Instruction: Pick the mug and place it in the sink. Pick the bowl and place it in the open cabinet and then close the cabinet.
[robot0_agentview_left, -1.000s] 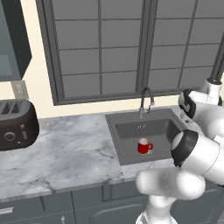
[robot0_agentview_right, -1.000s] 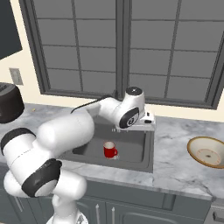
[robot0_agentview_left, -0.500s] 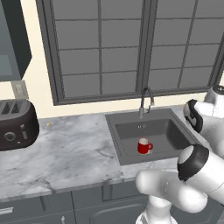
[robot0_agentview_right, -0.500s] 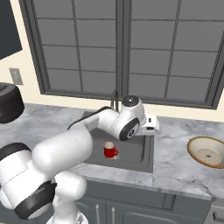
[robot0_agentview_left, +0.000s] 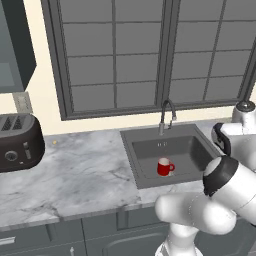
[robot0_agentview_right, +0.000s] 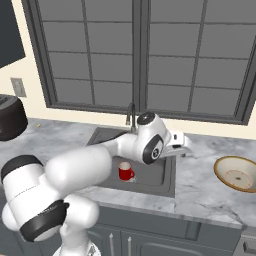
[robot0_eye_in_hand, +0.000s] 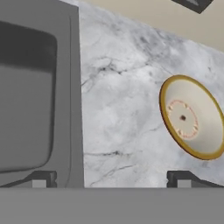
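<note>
The mug (robot0_agentview_left: 164, 167) stands upright in the sink (robot0_agentview_left: 150, 150), the bowl (robot0_agentview_right: 239, 174) rests on the marble tabletop (robot0_agentview_right: 200, 190) well right of the sink, and the end effector (robot0_eye_in_hand: 113, 178) hangs fully open and empty over the tabletop between them; no legible markings.

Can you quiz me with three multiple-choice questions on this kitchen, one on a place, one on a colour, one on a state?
1. Where is the mug?
A. in the sink
B. beside the toaster
C. on the windowsill

2. What colour is the mug?
A. blue
B. red
C. green

3. How is the end effector?
A. shut on the bowl
B. shut on the mug
C. open, holding nothing

Answers: 1 A, it stands in the basin. 2 B, bright red. 3 C, the fingertips are wide apart and the bowl lies untouched on the counter.
</note>
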